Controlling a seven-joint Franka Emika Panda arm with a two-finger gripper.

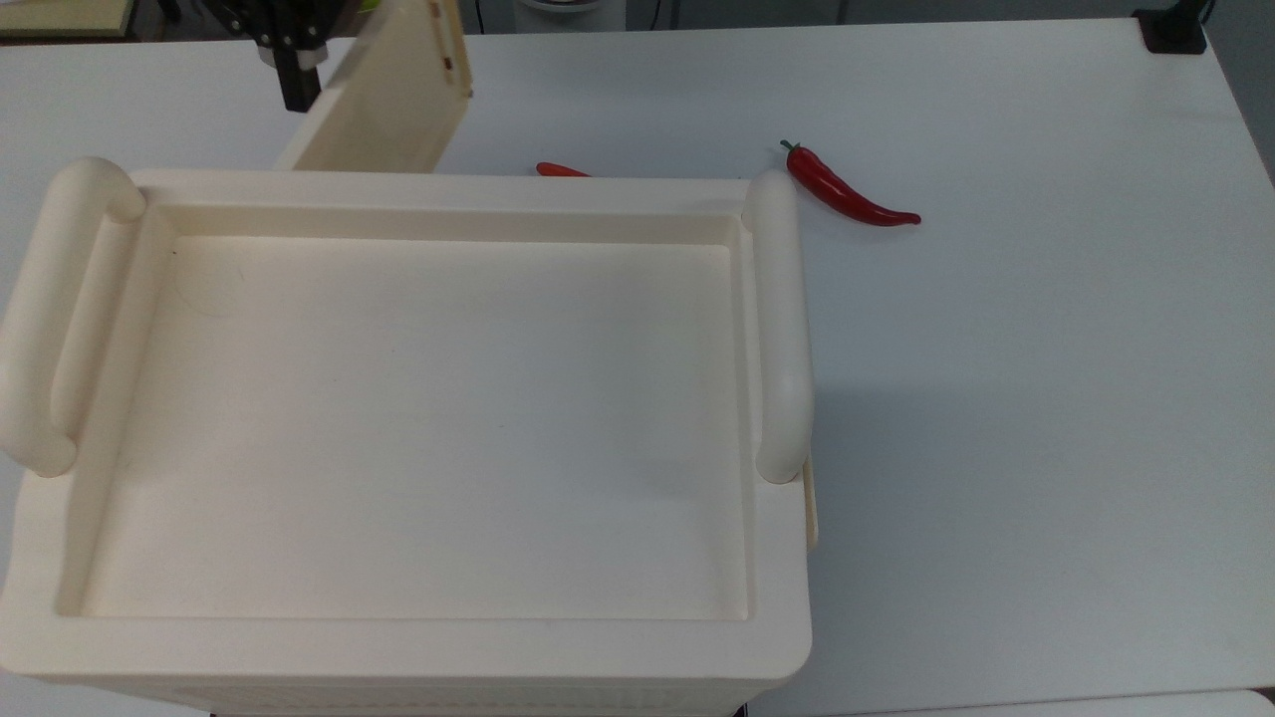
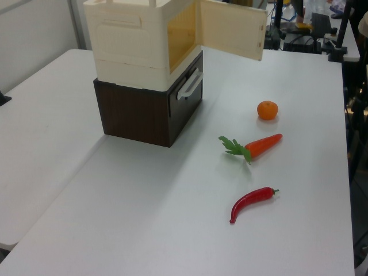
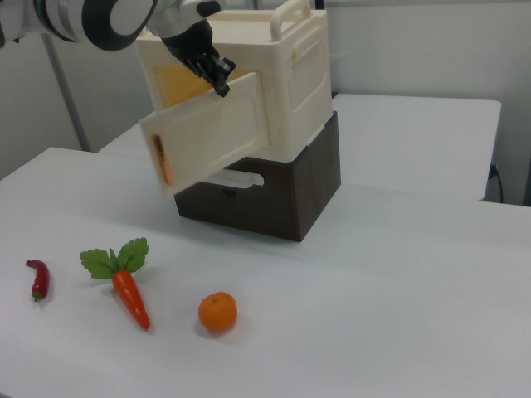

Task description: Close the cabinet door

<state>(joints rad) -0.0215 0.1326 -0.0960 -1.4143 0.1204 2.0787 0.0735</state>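
The cabinet (image 1: pixel 428 418) is a large cream box with a recessed tray top and two tube handles. It stands on a dark brown drawer unit (image 2: pixel 144 115). Its amber-tinted inside (image 2: pixel 181 31) faces the table. The cabinet door (image 1: pixel 393 95) is a thin cream panel standing at an angle, roughly half open, and it also appears in the left view (image 2: pixel 233 29) and the right view (image 3: pixel 211 133). My gripper (image 1: pixel 292 60) is black and sits against the door's outer side near its top edge. In the right view my gripper (image 3: pixel 214 70) is at the door's top edge.
On the white table in front of the cabinet lie a red chili (image 1: pixel 852 194), a carrot (image 2: pixel 256 146) with green leaves and an orange (image 2: pixel 267 110). The drawer unit has a white handle (image 2: pixel 190 86). Open table stretches across the top view's right.
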